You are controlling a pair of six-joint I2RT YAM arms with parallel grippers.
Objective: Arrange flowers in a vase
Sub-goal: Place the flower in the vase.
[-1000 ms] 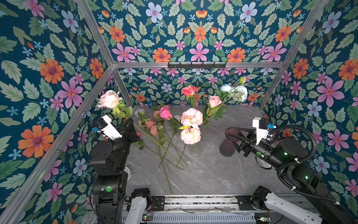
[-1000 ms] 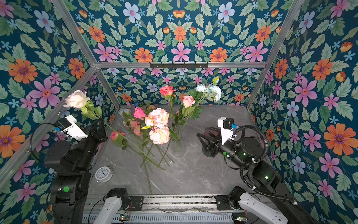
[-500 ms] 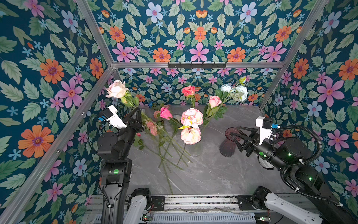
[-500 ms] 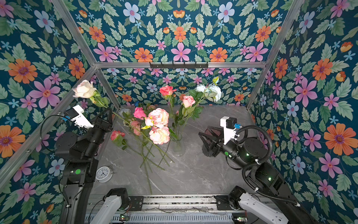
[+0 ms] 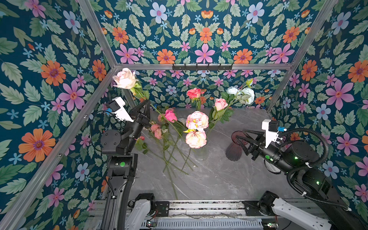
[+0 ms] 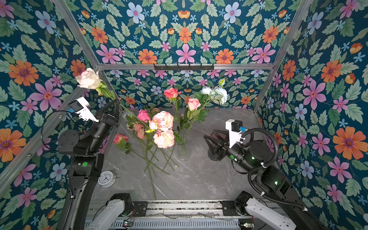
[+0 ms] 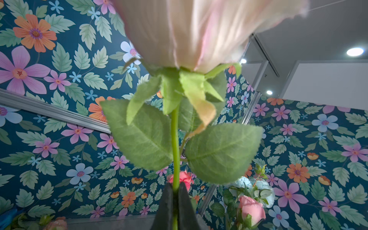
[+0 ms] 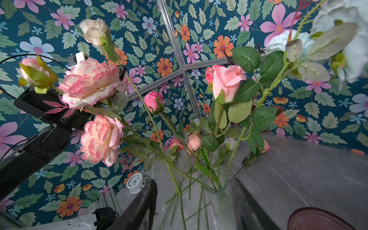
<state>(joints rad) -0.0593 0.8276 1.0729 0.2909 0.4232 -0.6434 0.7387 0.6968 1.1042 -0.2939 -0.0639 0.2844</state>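
At upper left, your left gripper point(image 5: 147, 102) pinches the cream rose point(image 5: 125, 78) by its stem, held aloft. At centre left, loose flowers point(image 5: 156, 128) lie flat, unplaced; several already stand in the clear vase point(image 5: 201, 154). At right, your right gripper point(image 5: 244, 141) is spread, empty.

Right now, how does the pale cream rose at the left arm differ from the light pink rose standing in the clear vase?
Colour: the cream rose is almost white with a faint pink tinge, while the pink rose is plainly pink.
Support: the cream rose is gripped at its stem by the shut left gripper and held up in the air, while the pink rose stands in the clear vase.
Both have green stems with leaves.
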